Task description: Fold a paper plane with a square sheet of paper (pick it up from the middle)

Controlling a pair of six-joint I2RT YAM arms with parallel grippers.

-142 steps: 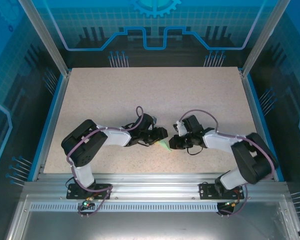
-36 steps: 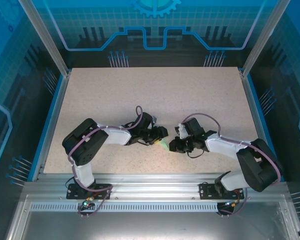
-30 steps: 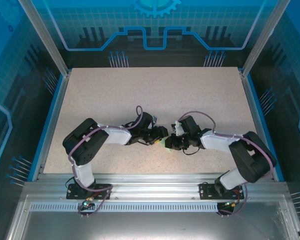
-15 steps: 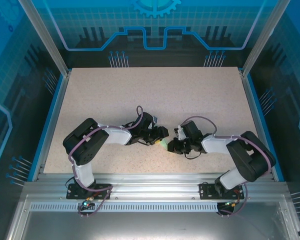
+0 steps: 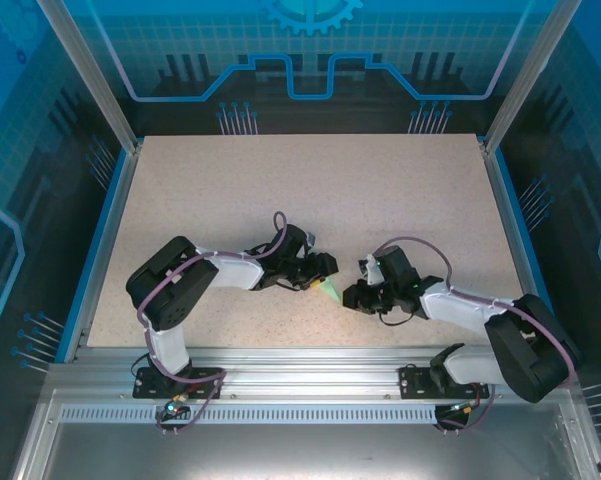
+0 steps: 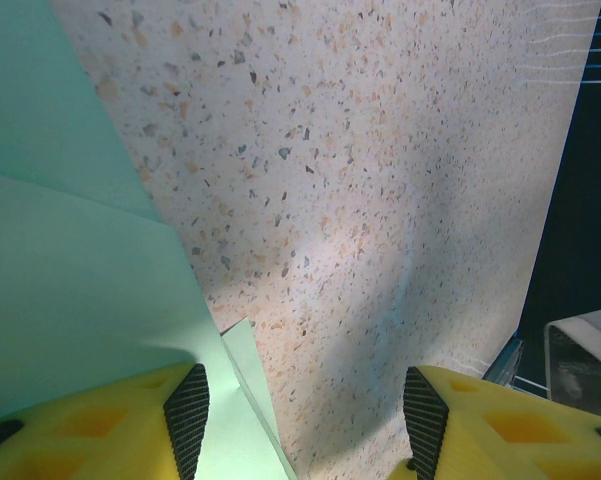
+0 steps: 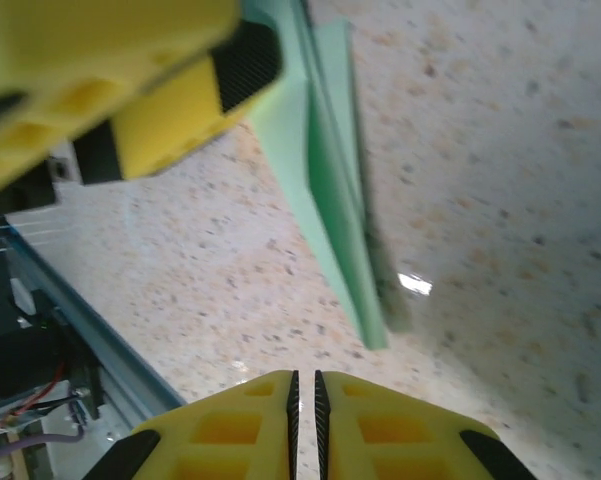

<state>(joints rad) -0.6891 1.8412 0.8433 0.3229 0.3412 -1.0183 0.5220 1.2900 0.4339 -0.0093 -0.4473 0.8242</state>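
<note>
The sheet of paper (image 5: 329,290) is pale mint green and folded into layered, narrow flaps. It lies flat on the table between the two grippers. My left gripper (image 5: 325,270) is open over it. In the left wrist view the left gripper (image 6: 302,425) has its left finger (image 6: 185,410) resting on the paper (image 6: 60,250), while the other finger stands over bare table. My right gripper (image 5: 349,297) is shut with nothing in it, a short way right of the paper. In the right wrist view the right gripper (image 7: 303,392) points at the folded edge (image 7: 325,170).
The speckled beige table (image 5: 310,190) stretches far behind the grippers. A metal rail (image 5: 310,355) runs along the near edge, close to the paper. Glass walls enclose the sides and back.
My right gripper, which was up against the paper a second ago, has moved a little toward the near edge, and its arm has swung outward. The left arm and the paper stay put.
</note>
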